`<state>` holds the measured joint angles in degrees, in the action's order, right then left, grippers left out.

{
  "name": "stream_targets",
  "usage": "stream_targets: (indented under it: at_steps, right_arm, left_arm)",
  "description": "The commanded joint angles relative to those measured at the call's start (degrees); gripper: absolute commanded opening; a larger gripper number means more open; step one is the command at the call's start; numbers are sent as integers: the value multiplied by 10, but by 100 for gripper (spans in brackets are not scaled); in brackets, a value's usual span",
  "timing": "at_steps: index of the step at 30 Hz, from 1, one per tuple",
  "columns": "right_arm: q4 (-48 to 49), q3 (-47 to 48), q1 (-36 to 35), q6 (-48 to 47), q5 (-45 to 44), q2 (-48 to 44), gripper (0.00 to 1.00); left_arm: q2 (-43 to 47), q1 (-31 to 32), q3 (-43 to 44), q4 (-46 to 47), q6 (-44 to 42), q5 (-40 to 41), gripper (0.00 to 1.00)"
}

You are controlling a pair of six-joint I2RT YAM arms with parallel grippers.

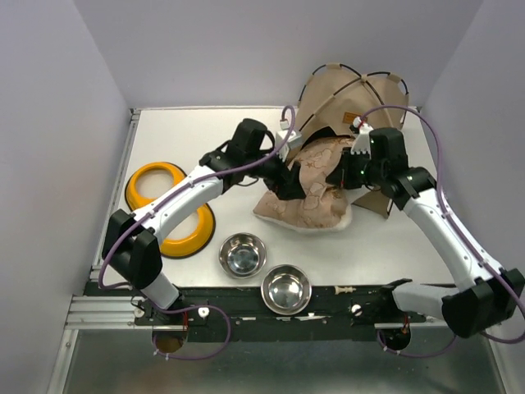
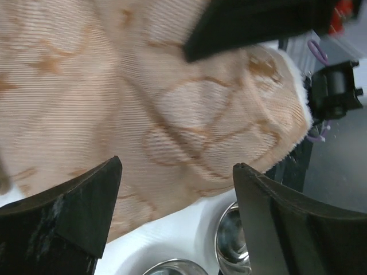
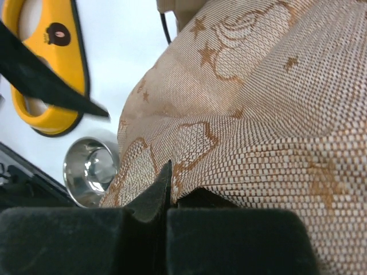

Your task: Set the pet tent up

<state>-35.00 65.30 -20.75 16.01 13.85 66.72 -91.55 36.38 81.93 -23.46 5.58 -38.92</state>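
Pinching a fold of the patterned cushion (image 3: 258, 114), the right pincer (image 3: 167, 189) is clamped shut, probably to feed it into the pet tent (image 1: 328, 90) standing just behind; the left pincer (image 2: 178, 166) hovers wide above the cushion.

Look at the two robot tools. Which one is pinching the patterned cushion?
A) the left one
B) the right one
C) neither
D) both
B: the right tool is shut on a fold of the patterned cushion, while the left tool hangs over it with its jaws wide apart.
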Motion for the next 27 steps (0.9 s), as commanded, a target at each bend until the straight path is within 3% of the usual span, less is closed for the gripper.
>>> stream_targets:
  at_steps: [1,5,10,16,17,19,21,23,24,25,27]
  right_arm:
    - [55,52,41,-29,138,67,1]
    - [86,38,90,-41,212,94,1]
    - [99,21,98,-52,232,58,1]
    - [111,0,97,-33,253,23,1]
    - [110,-2,97,-32,252,21,1]
    - [110,-3,98,-31,247,13,1]
    - [101,2,99,-29,232,1,6]
    - [61,28,102,-43,218,-18,42]
    - [37,43,106,-48,210,-28,55]
    - [5,54,113,-54,197,-44,63]
    - [-50,64,130,-60,168,-76,69]
  left_arm:
    - [53,31,-65,114,5,-37,94]
    - [61,51,-90,162,28,-35,94]
    - [59,93,-131,231,37,24,99]
    - [4,131,-73,272,83,117,99]
    - [-11,135,-61,262,90,127,95]
    - [-38,137,-35,236,105,140,73]
    - [-57,130,-19,196,112,150,34]
    - [-58,121,-18,185,115,156,7]
    - [-55,114,-21,188,116,160,0]
    - [-50,111,-26,191,118,162,0]
    - [-49,106,-26,190,116,166,0]
